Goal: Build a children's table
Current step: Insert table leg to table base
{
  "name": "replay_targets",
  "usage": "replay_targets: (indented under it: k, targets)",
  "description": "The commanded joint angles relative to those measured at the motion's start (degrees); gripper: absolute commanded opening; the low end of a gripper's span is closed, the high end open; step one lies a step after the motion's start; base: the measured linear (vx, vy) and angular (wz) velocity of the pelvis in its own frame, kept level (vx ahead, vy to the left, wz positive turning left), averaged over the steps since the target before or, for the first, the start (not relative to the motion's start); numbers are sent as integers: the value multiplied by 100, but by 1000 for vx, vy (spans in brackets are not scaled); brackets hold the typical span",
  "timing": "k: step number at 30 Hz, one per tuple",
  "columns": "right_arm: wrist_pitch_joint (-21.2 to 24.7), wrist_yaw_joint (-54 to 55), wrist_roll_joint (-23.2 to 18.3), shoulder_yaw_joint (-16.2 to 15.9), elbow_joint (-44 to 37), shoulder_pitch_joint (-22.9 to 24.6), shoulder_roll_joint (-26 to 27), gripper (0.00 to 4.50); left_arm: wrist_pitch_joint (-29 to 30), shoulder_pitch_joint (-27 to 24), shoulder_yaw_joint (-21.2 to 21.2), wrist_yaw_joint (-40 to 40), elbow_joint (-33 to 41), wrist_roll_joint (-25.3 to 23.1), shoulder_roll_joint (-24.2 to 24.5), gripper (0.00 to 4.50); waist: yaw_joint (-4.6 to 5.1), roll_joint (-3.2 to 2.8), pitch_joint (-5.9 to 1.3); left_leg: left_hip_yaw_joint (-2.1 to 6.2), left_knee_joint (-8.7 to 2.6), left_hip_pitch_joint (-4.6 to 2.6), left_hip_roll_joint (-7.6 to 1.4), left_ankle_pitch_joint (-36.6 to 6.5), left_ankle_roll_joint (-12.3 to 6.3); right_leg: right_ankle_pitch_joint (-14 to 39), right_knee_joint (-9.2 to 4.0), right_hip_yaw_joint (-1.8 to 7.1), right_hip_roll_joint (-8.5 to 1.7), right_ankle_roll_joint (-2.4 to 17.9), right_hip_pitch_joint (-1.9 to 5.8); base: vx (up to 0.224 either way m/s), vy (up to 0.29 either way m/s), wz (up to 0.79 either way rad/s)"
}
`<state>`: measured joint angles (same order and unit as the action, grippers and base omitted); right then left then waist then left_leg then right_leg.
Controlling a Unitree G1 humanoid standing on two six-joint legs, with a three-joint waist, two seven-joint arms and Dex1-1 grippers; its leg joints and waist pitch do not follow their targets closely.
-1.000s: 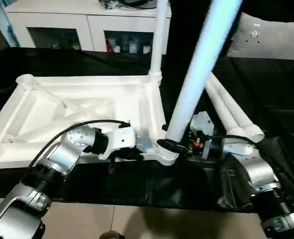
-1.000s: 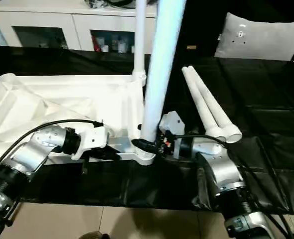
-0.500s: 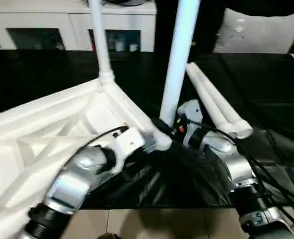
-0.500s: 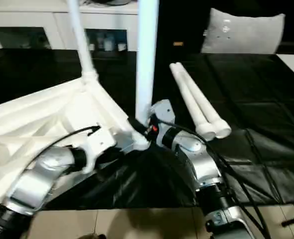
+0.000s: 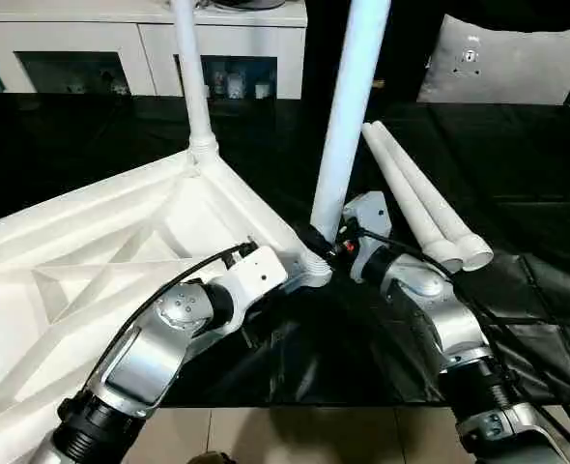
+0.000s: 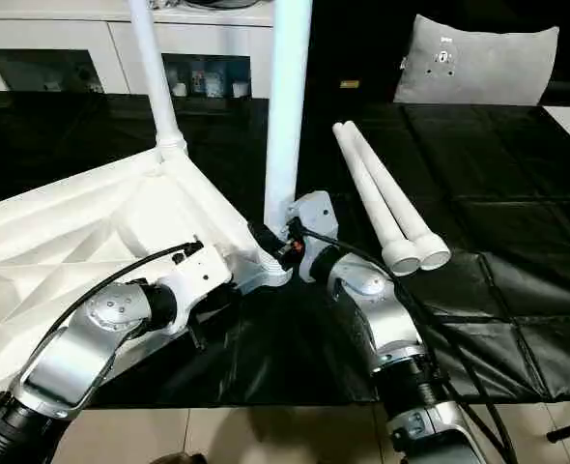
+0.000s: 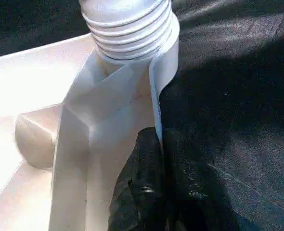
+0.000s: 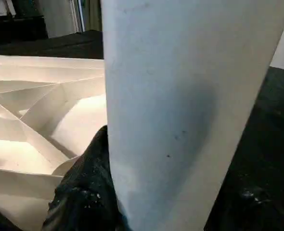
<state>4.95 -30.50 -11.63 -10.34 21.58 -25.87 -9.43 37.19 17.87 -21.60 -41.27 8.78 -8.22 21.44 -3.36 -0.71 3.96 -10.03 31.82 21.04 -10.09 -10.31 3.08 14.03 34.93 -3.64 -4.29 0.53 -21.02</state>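
Head views, table top: the white ribbed top (image 5: 101, 251) lay underside up on the black cloth (image 5: 517, 193), and it had swung round within the last second. Its near-right corner socket (image 5: 309, 271) now pointed toward the robot, where a second earlier its long edge had run square across the front.
Head views, legs: one leg (image 5: 193, 82) stood in the far corner socket, a second leg (image 5: 348, 116) rose from the near-right socket, nearly upright after leaning rightward before. Two spare legs (image 6: 386, 198) lay side by side on the cloth to the right, apart from the top.
Head views, grippers: the left gripper (image 5: 266, 290) sat at the top's near edge just left of that socket; the right gripper (image 5: 328, 246) was at the second leg's foot.
Left wrist view: the fingers (image 7: 142, 187) were pinched together on the top's thin rim, below the leg's ribbed collar (image 7: 127, 29).
Right wrist view: the leg (image 8: 180, 106) filled the half-spread jaws, a finger (image 8: 91, 187) against its side.
Meaning: judged, the turn took the open sockets farther from the spare legs; two legs remained to fit.
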Motion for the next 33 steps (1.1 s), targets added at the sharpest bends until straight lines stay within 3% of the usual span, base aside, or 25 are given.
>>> replay_targets:
  k: [1, 2, 5, 7, 10, 13, 15, 17, 18, 20, 26, 33]
  targets:
    - [409, 466, 399, 166, 1009, 277, -171, 189, -114, 76, 90, -256, 162, 173, 94, 0, -31, -86, -155, 153, -454, -36, -326, -1745, 22, 1253, -544, 327, -417, 1027, 76, 0, 0, 0]
    - [397, 457, 389, 177, 1022, 265, -166, 224, -104, 87, 155, -290, 116, 263, 67, 0, -25, -79, -151, 157, -459, -25, -323, -1770, 28, 1308, -547, 325, -421, 1034, 88, 0, 0, 0]
    - [343, 420, 364, 196, 1048, 241, -162, 264, -285, 122, 340, -312, -129, 475, 1, 0, -34, -94, -163, 154, -453, -36, -330, -1734, 35, 1251, -544, 330, -420, 1051, 82, 0, 0, 0]
    - [290, 389, 351, 203, 1041, 246, -179, 266, -504, 168, 413, -279, -345, 523, 1, 0, -38, -99, -172, 153, -446, -28, -324, -1633, 19, 1075, -528, 326, -414, 1075, 95, 0, 0, 0]
    - [200, 278, 296, 226, 933, 333, -236, 307, -749, 219, 459, -330, -554, 573, 66, 0, -62, -86, -206, 139, -411, -17, -327, -1293, -62, 423, -463, 321, -403, 1180, 133, 0, 0, 0]
    - [121, 183, 243, 262, 849, 416, -292, 323, -970, 242, 500, -371, -687, 671, 71, 0, -92, -123, -223, 124, -376, -24, -317, -1055, -177, 157, -443, 311, -409, 1261, 140, 0, 0, 0]
    - [81, 106, 233, 264, 752, 502, -366, 340, -1104, 248, 469, -438, -782, 682, 105, 0, -141, -120, -268, 118, -328, -13, -316, -715, -248, -327, -386, 311, -408, 1299, 171, 0, 0, 0]
    - [-18, 42, 271, 246, 684, 581, -454, 361, -1168, 241, 438, -502, -830, 696, 139, 0, -163, -110, -328, 116, -240, 19, -293, -39, -461, -1426, -261, 288, -370, 1364, 181, 0, 0, 0]
    - [-23, 38, 272, 245, 682, 584, -458, 364, -1170, 241, 437, -504, -831, 697, 140, 0, -171, -115, -322, 108, -222, 25, -285, -6, -534, -1593, -249, 272, -365, 1407, 171, 0, 0, 0]
    - [-157, 34, 346, 243, 659, 640, -538, 398, -1282, 255, 416, -541, -922, 722, 179, 0, -173, -103, -316, 109, -234, 30, -302, -243, -555, -1321, -268, 265, -392, 1433, 184, 0, 0, 0]
    - [-8, -435, 26, 386, 263, 911, -795, 442, -1595, 327, 370, -753, -1191, 763, 340, 0, -176, -97, -317, 111, -249, 20, -316, -542, -493, -693, -311, 277, -406, 1401, 198, 0, 0, 0]
    - [-283, -1121, -170, 420, -153, 1173, -1217, 442, -2001, 561, 205, -1097, -1663, 689, 506, 0, -199, -90, -357, 111, -198, 26, -302, -407, -570, -827, -281, 275, -402, 1425, 216, 0, 0, 0]
